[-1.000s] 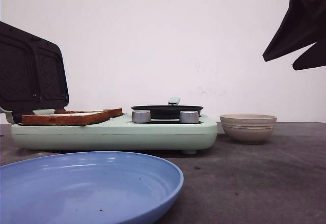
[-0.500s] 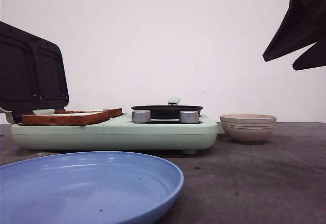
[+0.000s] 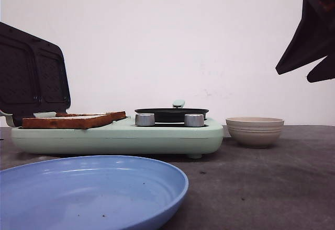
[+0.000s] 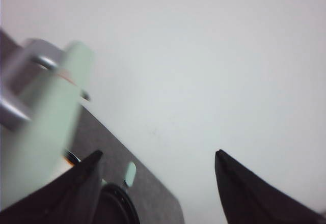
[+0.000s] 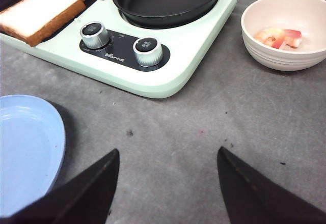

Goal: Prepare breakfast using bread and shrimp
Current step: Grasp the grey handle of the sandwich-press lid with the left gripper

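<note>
Bread [image 5: 38, 15] lay on the cooker [image 5: 168, 76] beside its pan [image 5: 165, 0]; shrimp [image 5: 277, 37] sat in the bowl [image 5: 305, 58] near the cooker. Both tools, left [image 4: 158, 193] and right [image 5: 168, 188], gaped wide, empty.

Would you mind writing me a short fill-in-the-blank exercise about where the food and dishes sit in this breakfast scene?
1. The shrimp lies inside the beige ____.
2. The black pan on the green appliance is ____.
3. The two slices of bread lie on the appliance's open grill side, beside the ____.
4. The large dish nearest the front camera is a ____ plate.

Missing words: bowl; empty; pan; blue
</note>
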Controlling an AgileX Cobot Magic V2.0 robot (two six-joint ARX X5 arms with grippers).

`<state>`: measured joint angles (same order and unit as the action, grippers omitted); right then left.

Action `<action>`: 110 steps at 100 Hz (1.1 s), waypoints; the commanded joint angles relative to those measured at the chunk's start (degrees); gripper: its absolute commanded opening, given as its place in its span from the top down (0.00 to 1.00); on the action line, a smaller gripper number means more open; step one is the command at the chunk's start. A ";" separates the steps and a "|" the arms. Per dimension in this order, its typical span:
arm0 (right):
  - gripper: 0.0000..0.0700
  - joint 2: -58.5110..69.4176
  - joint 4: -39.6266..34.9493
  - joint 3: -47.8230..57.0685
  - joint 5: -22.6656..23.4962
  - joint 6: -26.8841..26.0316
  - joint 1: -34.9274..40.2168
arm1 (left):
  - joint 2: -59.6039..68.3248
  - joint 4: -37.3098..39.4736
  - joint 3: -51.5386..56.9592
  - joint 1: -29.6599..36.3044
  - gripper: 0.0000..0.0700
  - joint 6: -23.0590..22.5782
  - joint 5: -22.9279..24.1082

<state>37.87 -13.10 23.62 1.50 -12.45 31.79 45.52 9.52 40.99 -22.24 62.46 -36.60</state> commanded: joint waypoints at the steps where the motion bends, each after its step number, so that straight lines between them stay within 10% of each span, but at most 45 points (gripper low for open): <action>1: 0.47 0.22 0.28 -0.04 -0.02 -0.61 0.33 | 2.03 2.14 0.81 -1.81 0.48 4.35 -0.92; 110: 0.47 0.22 0.44 -0.04 -0.07 -1.99 0.33 | 30.45 7.06 7.08 -3.78 0.50 -0.52 -7.65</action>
<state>37.87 -13.08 23.62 1.48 -13.41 31.81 74.91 15.70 46.83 -25.71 63.05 -43.70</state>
